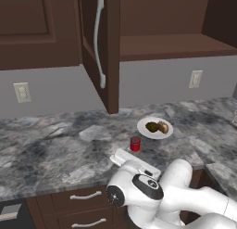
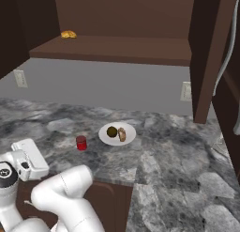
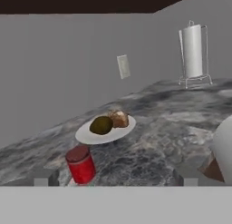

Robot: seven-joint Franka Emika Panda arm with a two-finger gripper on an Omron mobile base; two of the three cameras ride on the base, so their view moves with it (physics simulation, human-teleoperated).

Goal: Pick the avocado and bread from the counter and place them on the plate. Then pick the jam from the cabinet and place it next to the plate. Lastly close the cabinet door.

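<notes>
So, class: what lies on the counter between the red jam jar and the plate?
Nothing: in the hand view, only bare marbled counter separates the jam jar from the plate holding the avocado and bread. They stand close but apart.

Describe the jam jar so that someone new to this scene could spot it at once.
Find the white plate on the marbled grey counter, below the open cabinet. The jam jar stands upright just beside it, toward the counter's front edge. It is the only small red cylinder there.

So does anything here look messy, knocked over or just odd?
Nothing is spilled or tipped. The avocado and bread sit on the plate, and the jam stands upright beside it. Only the cabinet door hangs open.
</notes>
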